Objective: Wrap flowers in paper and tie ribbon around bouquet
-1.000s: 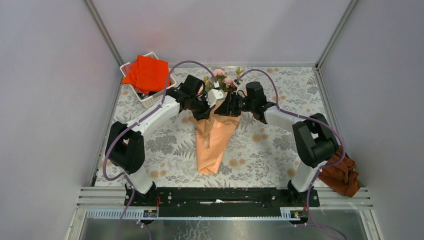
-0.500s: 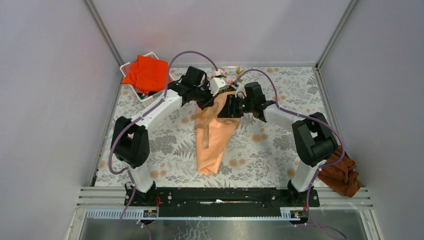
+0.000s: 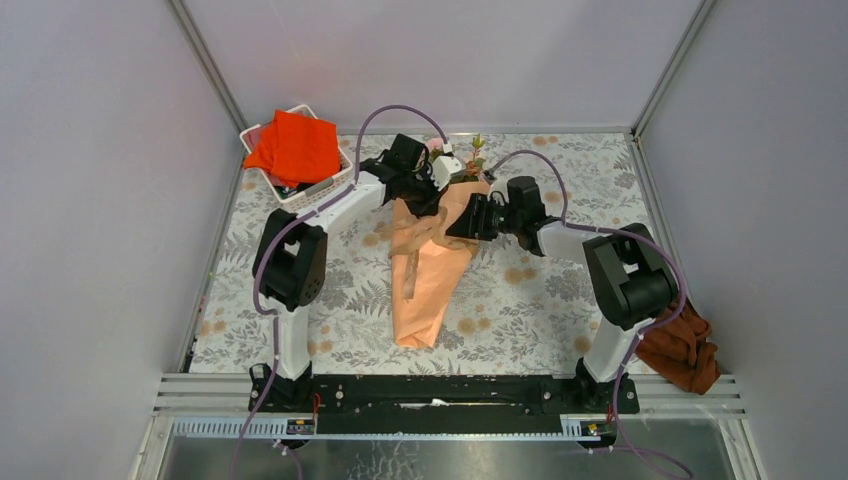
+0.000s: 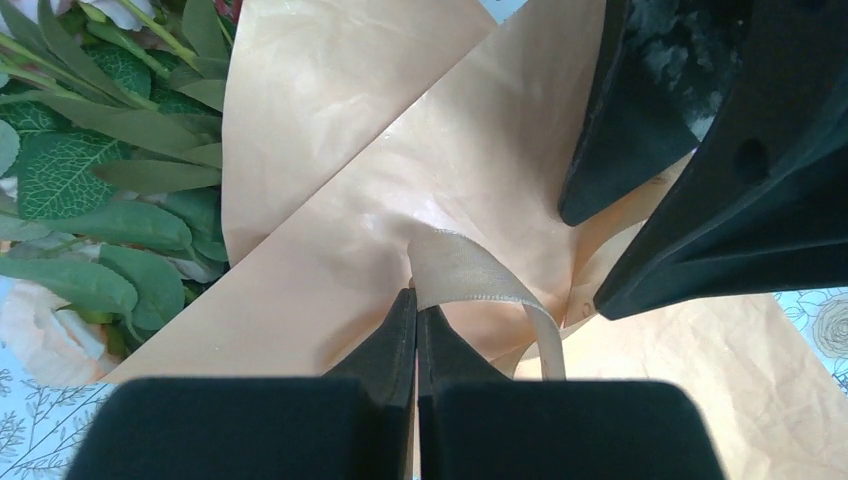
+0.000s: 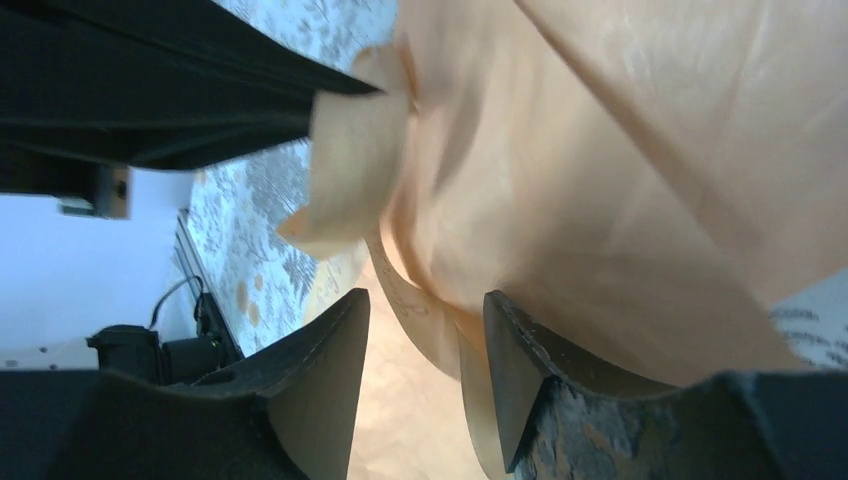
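The bouquet lies mid-table: a peach-orange paper (image 3: 428, 280) cone with the flowers (image 3: 468, 158) at its far end. Pink blooms and green leaves (image 4: 90, 200) fill the left of the left wrist view beside the paper (image 4: 340, 150). The tan ribbon (image 3: 413, 243) crosses the cone's upper part and trails down its left side. My left gripper (image 3: 438, 192) (image 4: 417, 300) is shut on a loop of the ribbon (image 4: 470, 272). My right gripper (image 3: 468, 218) (image 5: 427, 296) stands open against the cone's right side, with a ribbon strand (image 5: 405, 290) loose between its fingers.
A white basket (image 3: 303, 201) holding a bright orange-red cloth (image 3: 295, 148) stands at the back left. A rust-brown cloth (image 3: 685, 350) lies beyond the table's right front corner. The right gripper's black fingers (image 4: 640, 130) crowd close to the left gripper.
My left arm has swung right and toward the back, drawing the ribbon with it across the cone. The right gripper has shifted slightly right and opened a touch.
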Robot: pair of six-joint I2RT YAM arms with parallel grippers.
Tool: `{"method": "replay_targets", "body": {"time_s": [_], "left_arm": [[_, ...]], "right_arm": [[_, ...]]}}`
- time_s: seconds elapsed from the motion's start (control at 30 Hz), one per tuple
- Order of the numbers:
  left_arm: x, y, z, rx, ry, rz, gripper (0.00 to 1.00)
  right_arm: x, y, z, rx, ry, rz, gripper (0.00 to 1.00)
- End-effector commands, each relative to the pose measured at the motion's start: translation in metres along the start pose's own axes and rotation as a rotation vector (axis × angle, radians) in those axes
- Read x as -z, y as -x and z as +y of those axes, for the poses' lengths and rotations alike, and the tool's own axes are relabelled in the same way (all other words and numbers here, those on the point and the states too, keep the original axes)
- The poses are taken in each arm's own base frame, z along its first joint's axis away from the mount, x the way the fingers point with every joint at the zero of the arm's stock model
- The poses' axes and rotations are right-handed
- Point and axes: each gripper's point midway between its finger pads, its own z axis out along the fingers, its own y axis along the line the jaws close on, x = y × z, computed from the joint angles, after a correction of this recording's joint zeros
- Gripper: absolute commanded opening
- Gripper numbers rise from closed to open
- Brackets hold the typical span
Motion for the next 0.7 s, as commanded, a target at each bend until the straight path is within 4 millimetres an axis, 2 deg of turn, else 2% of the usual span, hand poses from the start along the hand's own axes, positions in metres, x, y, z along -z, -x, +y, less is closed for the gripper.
{"method": "replay_targets", "body": {"time_s": [0.0, 0.13, 0.47, 0.53, 0.67], "left_arm": [[0.004, 0.027, 0.002, -0.024, -0.004, -0.086, 0.0], [0.004, 0.025, 0.0, -0.023, -0.009, -0.083, 0.0], [0.001, 0.018, -0.006, -0.014, -0.03, -0.073, 0.0], [0.001, 0.018, -0.007, -0.014, -0.033, -0.071, 0.0], [0.003, 0.013, -0.01, -0.019, -0.042, -0.057, 0.01]], "right_arm": [[0.004, 0.046, 0.039, 0.056, 0.141, -0.141, 0.55], [0.001, 0.058, 0.045, 0.01, 0.184, -0.199, 0.59], [-0.018, 0.057, 0.025, -0.118, 0.141, -0.206, 0.59], [-0.022, 0.055, 0.024, -0.124, 0.137, -0.19, 0.52], [-0.025, 0.049, 0.02, -0.138, 0.122, -0.177, 0.22]]}}
